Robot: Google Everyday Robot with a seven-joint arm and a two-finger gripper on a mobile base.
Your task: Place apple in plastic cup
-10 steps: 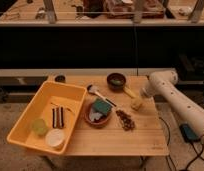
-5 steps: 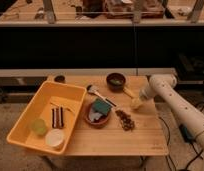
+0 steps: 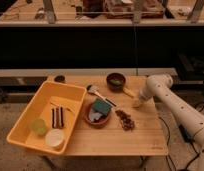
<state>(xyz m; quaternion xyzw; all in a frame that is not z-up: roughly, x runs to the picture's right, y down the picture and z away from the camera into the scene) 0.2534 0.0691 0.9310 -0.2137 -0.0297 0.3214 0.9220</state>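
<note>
The apple [image 3: 136,104], a small pale orange-yellow round fruit, lies on the wooden table [image 3: 105,142] near its right edge. My gripper [image 3: 139,100] at the end of the white arm [image 3: 167,100] reaches down from the right and is right at the apple, partly covering it. The plastic cup [image 3: 39,126], short and pale yellow-green, stands upright in the front left of the yellow bin [image 3: 70,92], far to the left of the gripper.
The bin also holds a white round cup [image 3: 54,138] and dark brown bars [image 3: 57,116]. On the table are a brown bowl with a teal sponge [image 3: 98,112], a dark bowl [image 3: 116,80], an elongated yellow piece [image 3: 128,92], a spoon [image 3: 95,91] and a pile of brown bits [image 3: 126,120].
The arm has shifted a little to the left and its tip has come down onto the apple. The apple, the cup and the other things have not moved.
</note>
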